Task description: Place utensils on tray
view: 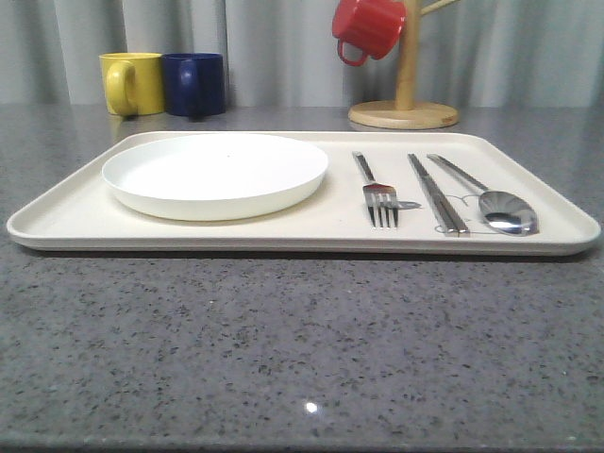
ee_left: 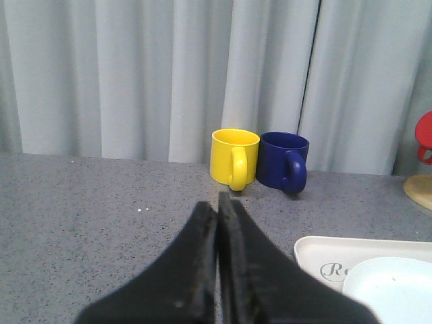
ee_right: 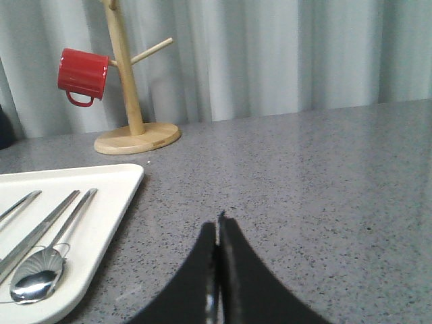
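The cream tray (view: 57,219) lies across the middle of the table. On its right half rest the fork (view: 377,193), the pair of chopsticks (view: 436,193) and the spoon (view: 495,203), side by side. In the right wrist view the spoon (ee_right: 37,278) and chopsticks (ee_right: 40,226) show on the tray's corner (ee_right: 121,177). My right gripper (ee_right: 218,226) is shut and empty, over bare table to the right of the tray. My left gripper (ee_left: 217,206) is shut and empty, over the table left of the tray (ee_left: 317,251).
A round white plate (view: 215,175) sits on the tray's left half. A yellow mug (view: 132,83) and a blue mug (view: 194,83) stand at the back left. A wooden mug tree (view: 404,111) with a red mug (view: 368,28) stands at the back right.
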